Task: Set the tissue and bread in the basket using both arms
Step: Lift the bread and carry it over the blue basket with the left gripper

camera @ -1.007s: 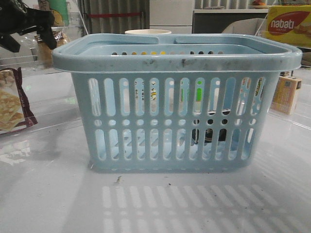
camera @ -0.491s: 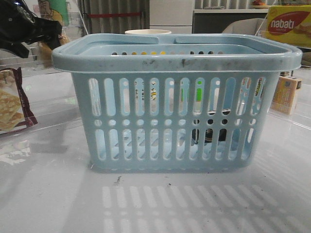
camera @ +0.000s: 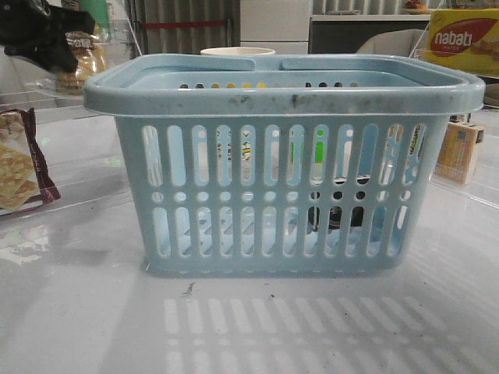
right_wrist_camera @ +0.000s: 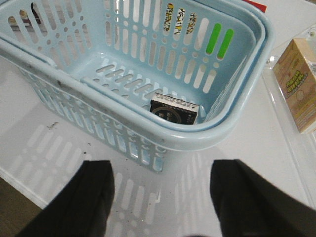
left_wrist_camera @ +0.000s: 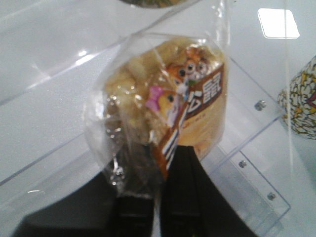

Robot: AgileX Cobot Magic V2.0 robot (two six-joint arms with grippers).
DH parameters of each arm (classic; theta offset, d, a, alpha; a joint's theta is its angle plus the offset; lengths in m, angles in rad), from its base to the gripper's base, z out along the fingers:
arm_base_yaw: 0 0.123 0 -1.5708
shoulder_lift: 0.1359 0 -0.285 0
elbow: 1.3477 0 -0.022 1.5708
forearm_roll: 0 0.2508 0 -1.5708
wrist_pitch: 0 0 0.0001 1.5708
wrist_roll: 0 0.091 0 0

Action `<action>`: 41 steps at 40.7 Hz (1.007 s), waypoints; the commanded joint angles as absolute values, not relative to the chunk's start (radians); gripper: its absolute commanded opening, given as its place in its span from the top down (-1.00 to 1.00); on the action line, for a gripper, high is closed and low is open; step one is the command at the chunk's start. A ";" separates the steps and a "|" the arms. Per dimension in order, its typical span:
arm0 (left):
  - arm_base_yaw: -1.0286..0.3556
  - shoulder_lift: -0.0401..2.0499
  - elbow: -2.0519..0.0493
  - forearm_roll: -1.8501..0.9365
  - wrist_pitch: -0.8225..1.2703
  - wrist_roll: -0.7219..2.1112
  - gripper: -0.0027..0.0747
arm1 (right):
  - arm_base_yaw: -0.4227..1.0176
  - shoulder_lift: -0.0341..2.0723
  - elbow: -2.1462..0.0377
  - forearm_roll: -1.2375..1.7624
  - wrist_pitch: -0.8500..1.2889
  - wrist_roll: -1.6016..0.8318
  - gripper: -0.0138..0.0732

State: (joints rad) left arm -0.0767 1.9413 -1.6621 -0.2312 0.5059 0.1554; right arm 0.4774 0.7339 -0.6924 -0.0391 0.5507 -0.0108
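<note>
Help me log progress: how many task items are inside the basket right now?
1. The tissue lies on the basket floor; the bread is held by the left gripper, outside.

Left gripper now higher and nearer the upper left corner of the front view than a second ago, lifted further above the table. Bread, clamped in its clear wrapper between the fingers, raised along with it, now hanging just right of the gripper, above and left of the light-blue basket rim; earlier mostly hidden behind the dark gripper body.
</note>
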 commanded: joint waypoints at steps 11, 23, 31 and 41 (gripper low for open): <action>-0.119 1.662 -1.696 -0.243 0.571 0.282 0.70 | 0.475 0.728 -0.720 -0.053 0.482 -0.018 -0.53; -0.301 1.596 -1.692 -0.243 0.617 0.348 0.70 | 0.475 0.728 -0.720 -0.053 0.482 -0.018 -0.53; -0.451 1.596 -1.649 -0.243 0.617 0.368 0.70 | 0.475 0.728 -0.720 -0.053 0.482 -0.018 -0.53; -0.572 1.596 -1.551 -0.243 0.615 0.368 0.70 | 0.475 0.728 -0.720 -0.053 0.482 -0.018 -0.53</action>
